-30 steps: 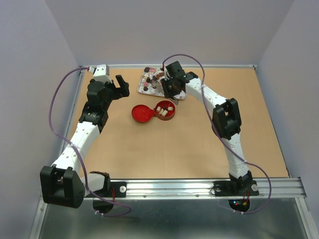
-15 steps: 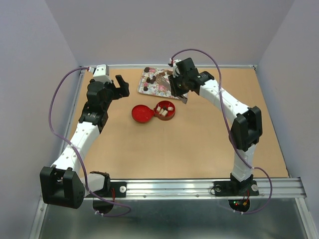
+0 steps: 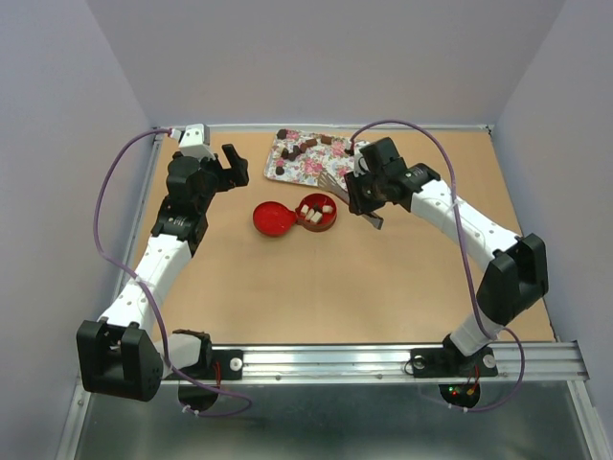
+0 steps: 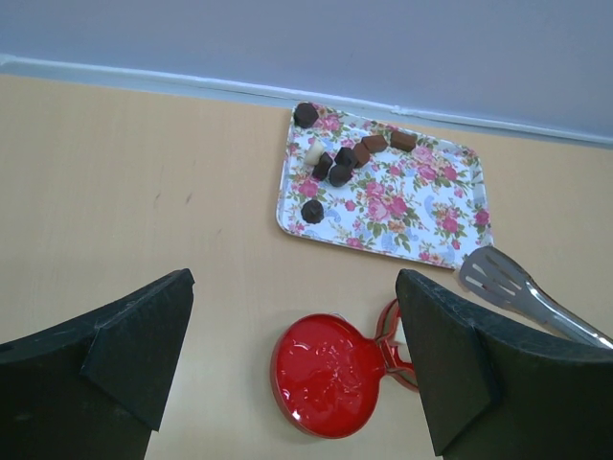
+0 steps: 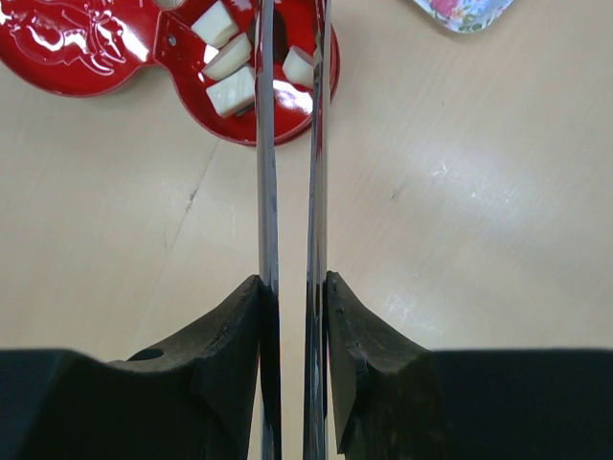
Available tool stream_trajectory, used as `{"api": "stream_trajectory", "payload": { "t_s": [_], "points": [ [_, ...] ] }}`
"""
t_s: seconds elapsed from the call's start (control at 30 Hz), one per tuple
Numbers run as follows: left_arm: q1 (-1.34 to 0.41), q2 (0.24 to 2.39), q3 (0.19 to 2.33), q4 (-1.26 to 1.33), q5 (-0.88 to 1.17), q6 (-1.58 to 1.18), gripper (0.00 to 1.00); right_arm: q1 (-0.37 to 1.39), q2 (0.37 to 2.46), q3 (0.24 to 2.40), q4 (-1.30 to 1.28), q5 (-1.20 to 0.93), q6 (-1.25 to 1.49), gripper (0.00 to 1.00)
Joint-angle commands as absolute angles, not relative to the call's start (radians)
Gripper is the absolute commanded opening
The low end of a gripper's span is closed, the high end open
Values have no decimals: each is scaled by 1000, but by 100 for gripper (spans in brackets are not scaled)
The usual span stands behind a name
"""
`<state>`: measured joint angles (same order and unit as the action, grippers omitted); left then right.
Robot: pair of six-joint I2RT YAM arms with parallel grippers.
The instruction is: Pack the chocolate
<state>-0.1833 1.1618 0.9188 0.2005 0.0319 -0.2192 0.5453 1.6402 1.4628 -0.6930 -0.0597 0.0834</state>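
R jaws, clamped on tongs (image 5: 266,192), swung off tray (image 4: 421,206) to tin (image 3: 317,230) w/ cream chocolate (image 5: 233,93); prob. drop-off next. L jaws apart, idle as before.

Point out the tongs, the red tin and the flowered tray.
tongs (image 4: 491,272): left wrist view, slotted tip.
red tin (image 4: 330,376): left wrist view, inside of open lid.
flowered tray (image 4: 412,206): left wrist view, bare floral surface.
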Motion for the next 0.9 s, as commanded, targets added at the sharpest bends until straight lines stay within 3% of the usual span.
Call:
{"api": "stream_trajectory", "payload": {
  "t_s": [0.0,0.33,0.87],
  "points": [
    [-187,1137,946,247,46,-222,99,557,1592,1422,-650,-87,100,30],
    [-187,1134,951,239,41,-219,99,558,1629,1427,-649,-124,92,32],
    [-187,1140,953,241,44,-219,99,560,1644,1440,-652,-106,92,44]
  ]
}}
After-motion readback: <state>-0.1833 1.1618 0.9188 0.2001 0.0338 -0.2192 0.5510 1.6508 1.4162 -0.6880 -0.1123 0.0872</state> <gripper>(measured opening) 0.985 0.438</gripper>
